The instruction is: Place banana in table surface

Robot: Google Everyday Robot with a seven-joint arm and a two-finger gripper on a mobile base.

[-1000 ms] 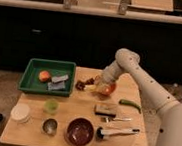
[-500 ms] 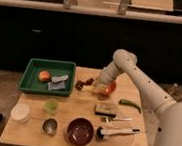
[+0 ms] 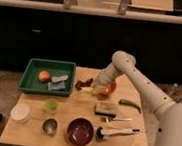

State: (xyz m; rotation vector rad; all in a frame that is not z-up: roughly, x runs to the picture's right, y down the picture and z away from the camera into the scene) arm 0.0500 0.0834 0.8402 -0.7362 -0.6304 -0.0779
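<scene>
The banana (image 3: 88,90) shows as a small yellow piece on the table surface (image 3: 80,106), just left of the orange bowl (image 3: 109,89). My gripper (image 3: 97,87) reaches down from the right, at the bowl's left rim and right beside the banana. The gripper hides the banana's right end, so I cannot tell whether it holds the banana. The table surface is a light wooden top with a seam.
A green tray (image 3: 32,82) at the back left holds a round orange-red fruit (image 3: 44,75) and grey items. A dark red cluster (image 3: 84,83) lies left of the gripper. A green chili (image 3: 130,104), a block (image 3: 106,110), a fork, a brush (image 3: 117,133), a dark bowl (image 3: 79,131) and three cups stand in front.
The arm has shifted only slightly at the orange bowl's left side. The other objects have not moved.
</scene>
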